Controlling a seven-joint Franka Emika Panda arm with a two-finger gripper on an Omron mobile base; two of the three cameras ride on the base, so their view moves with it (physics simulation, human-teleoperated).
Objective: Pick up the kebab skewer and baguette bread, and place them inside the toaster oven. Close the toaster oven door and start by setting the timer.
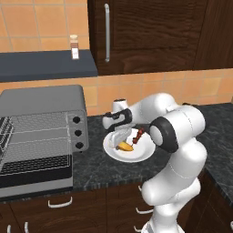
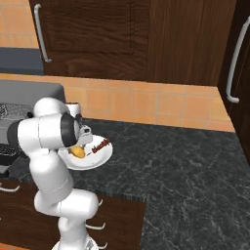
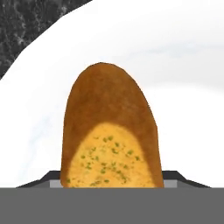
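The baguette bread (image 3: 109, 122) lies on a white plate (image 1: 138, 157) on the dark counter, right of the toaster oven (image 1: 43, 102). My gripper (image 1: 122, 140) reaches down over the plate, and its dark fingertips (image 3: 53, 177) press against both sides of the loaf. From the left base the loaf (image 1: 126, 146) shows as a golden oval just under the hand. The kebab skewer (image 1: 139, 134) rests on the plate's far side, also seen from the right base as a kebab skewer (image 2: 100, 144) beside the loaf (image 2: 78, 152). The toaster oven door (image 1: 34, 181) hangs open, baring the wire rack (image 1: 38, 141).
Three black knobs (image 1: 78, 133) run down the oven's right side. A small bottle (image 1: 74, 47) stands on the dark shelf above. Dark wood cabinets line the wall. The counter (image 2: 185, 156) stretches bare to the right of the plate.
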